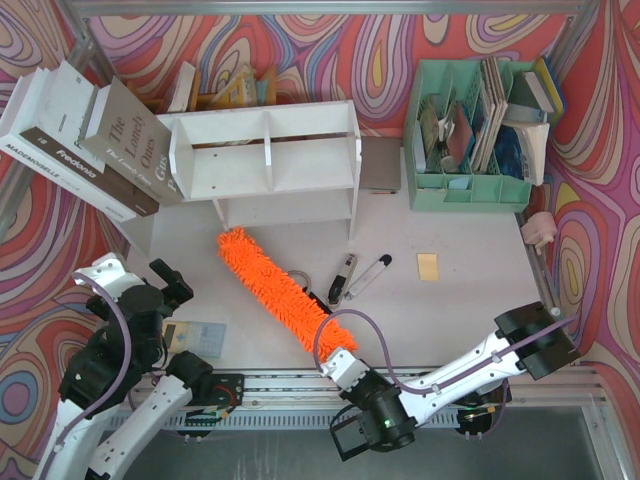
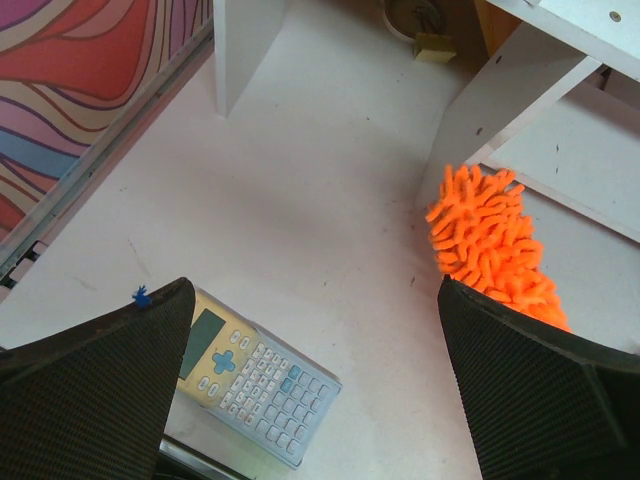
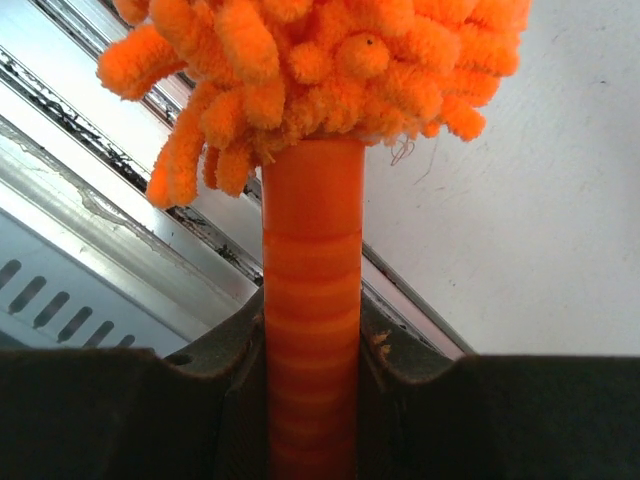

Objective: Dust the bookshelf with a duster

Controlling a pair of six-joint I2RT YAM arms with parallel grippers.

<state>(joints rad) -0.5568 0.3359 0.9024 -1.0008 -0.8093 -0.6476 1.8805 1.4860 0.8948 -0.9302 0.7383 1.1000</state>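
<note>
The white bookshelf [image 1: 265, 160] stands at the back centre; one of its legs [image 2: 520, 90] shows in the left wrist view. The fluffy orange duster [image 1: 275, 290] stretches diagonally from the table's near edge to the shelf's lower left corner, with its tip [image 2: 490, 240] close to that leg. My right gripper [image 1: 342, 362] is shut on the duster's orange handle [image 3: 312, 300], just below the fluffy head [image 3: 320, 60]. My left gripper [image 2: 315, 300] hangs open to the left of the duster, holding nothing.
A calculator [image 2: 255, 375] lies under the left gripper near the table's front edge. Large books [image 1: 80, 130] lean at the back left. A mint organiser [image 1: 470, 140] stands at the back right. Two pens [image 1: 345, 278] and a yellow note [image 1: 428, 266] lie mid-table.
</note>
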